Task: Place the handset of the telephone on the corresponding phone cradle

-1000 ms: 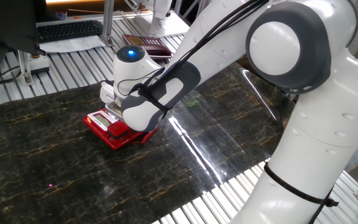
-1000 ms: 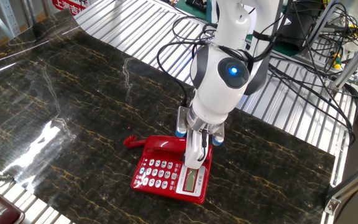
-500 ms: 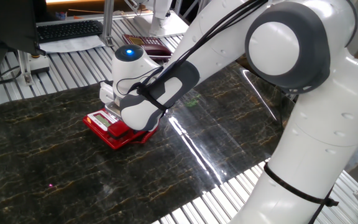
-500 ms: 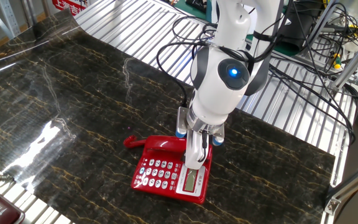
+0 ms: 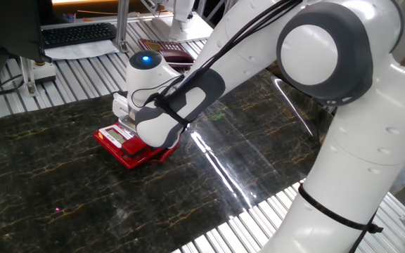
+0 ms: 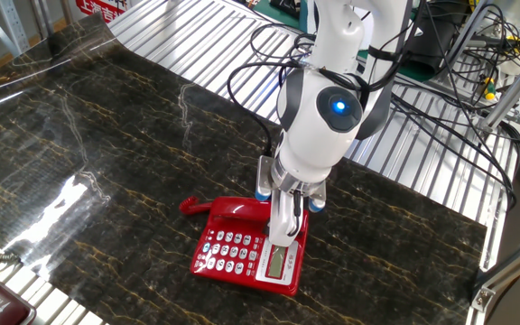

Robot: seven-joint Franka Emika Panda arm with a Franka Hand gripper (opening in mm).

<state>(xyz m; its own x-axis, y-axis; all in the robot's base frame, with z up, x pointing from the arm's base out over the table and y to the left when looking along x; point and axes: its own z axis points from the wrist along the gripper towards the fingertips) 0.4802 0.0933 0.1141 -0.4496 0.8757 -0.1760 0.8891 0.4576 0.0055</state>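
In the other fixed view, the bright red plastic desk telephone (image 6: pixel 246 255) with white-grey keypad buttons (image 6: pixel 226 250) and a small greyish display (image 6: pixel 276 260) is lying flat on the dark marble-patterned bench (image 6: pixel 106 181), near its front edge. The robot's white two-finger gripper (image 6: pixel 283 236) is pointing straight down over the phone's display end, its fingers (image 6: pixel 279 222) standing apart just above the display. Whether the jaws are pressed on anything cannot be told, since the fingertips are hiding what is under them.

Just behind the keypad, the glossy red elongated plastic handset (image 6: pixel 228 208) is lying along the far side of the phone base, on the recessed red phone cradle (image 6: pixel 269 213), with its cord sticking out past the base on the left. Its cord is visible.

Behind the phone, the white arm (image 6: pixel 319 117) with its glowing blue light (image 6: pixel 338 103) is rising toward a bundle of black cables (image 6: pixel 269 54). Further back, silver ribbed metal panels (image 6: pixel 188 36) are bordering the bench.

In the one fixed view, the arm's wrist (image 5: pixel 164 116) is covering most of the phone (image 5: pixel 121 144), leaving only a red corner and the display showing. Beyond it, a black keyboard (image 5: pixel 79 33) is resting on a far desk.
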